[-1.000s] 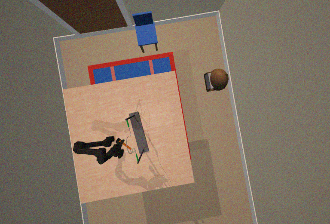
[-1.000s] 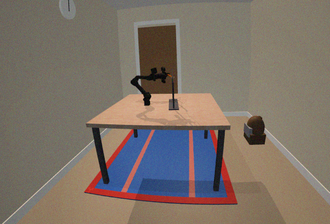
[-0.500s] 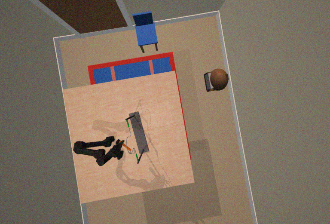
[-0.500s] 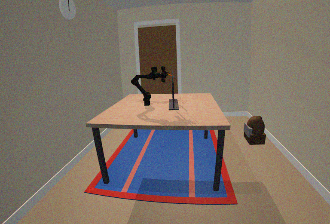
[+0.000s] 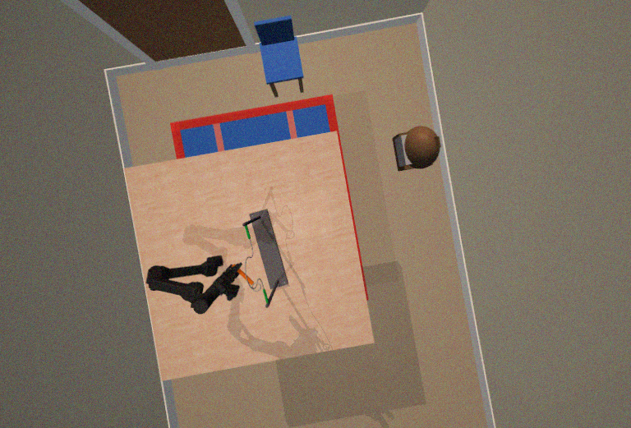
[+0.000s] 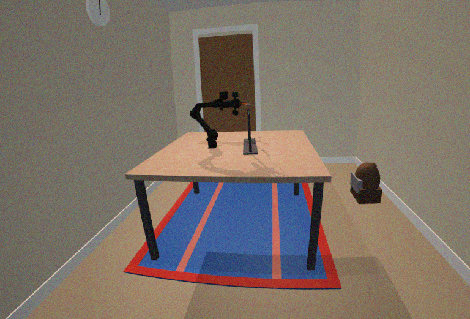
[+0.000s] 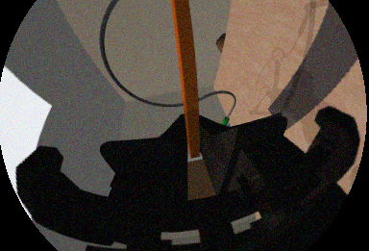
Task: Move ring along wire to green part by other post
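Note:
My gripper (image 5: 237, 265) (image 6: 241, 103) (image 7: 187, 116) is shut on the orange handle (image 5: 244, 275) (image 6: 245, 103) (image 7: 187, 61), which points away from the fingers toward the wire. The ring at its far end is close to the lower green part (image 5: 265, 296) in the top view; the wrist view cuts the ring off. Whether the wire runs through it or touches it is too small to tell. The grey wire (image 7: 102, 41) curves left of the handle and passes behind it. The other green part (image 5: 247, 232) is beside the upper post (image 5: 252, 220). One green part (image 7: 226, 120) shows right of the handle in the wrist view.
The dark base plate (image 5: 268, 247) (image 6: 249, 147) stands on the wooden table (image 5: 204, 194) (image 6: 171, 163). The lower post (image 5: 273, 292) rises at its near end, beyond the ring from the arm. A blue chair (image 5: 282, 59) is off the table.

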You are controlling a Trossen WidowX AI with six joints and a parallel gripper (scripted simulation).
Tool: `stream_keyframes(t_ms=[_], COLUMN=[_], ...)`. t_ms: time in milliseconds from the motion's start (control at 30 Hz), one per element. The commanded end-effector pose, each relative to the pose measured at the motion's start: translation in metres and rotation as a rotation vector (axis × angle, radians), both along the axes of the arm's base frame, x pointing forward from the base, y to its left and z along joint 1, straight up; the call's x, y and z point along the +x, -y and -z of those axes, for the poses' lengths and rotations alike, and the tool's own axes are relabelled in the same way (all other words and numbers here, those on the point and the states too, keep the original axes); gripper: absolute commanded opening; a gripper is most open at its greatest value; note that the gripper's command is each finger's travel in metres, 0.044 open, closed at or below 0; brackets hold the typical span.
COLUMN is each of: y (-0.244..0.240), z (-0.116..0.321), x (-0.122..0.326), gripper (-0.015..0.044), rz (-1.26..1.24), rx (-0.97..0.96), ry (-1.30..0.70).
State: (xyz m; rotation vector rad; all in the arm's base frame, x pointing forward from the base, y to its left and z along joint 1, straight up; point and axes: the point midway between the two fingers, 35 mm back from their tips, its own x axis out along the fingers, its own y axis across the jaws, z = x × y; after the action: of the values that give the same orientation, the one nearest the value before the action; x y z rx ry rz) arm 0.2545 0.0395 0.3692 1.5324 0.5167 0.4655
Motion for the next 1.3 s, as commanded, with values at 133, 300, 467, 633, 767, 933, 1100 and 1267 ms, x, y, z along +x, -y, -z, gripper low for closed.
stream_keyframes(t_ms=[133, 300, 467, 633, 767, 933, 1100, 1267], y=[0.0, 0.0, 0.0, 0.001, 0.001, 0.002, 0.003, 0.004], z=[0.002, 0.004, 0.006, 0.009, 0.011, 0.013, 0.015, 0.017], x=[-0.001, 0.0, 0.0, 0.0, 0.0, 0.0, 0.0, 0.0], gripper=[-0.015, -0.015, -0.015, -0.015, -0.015, -0.015, -0.015, -0.015], rz=[-0.003, -0.002, -0.001, 0.001, 0.002, 0.004, 0.007, 0.01], rx=[-0.122, -0.196, -0.269, -0.345, -0.406, -0.482, -0.558, -0.634], ry=[0.014, 0.018, 0.023, 0.027, 0.03, 0.034, 0.037, 0.041])
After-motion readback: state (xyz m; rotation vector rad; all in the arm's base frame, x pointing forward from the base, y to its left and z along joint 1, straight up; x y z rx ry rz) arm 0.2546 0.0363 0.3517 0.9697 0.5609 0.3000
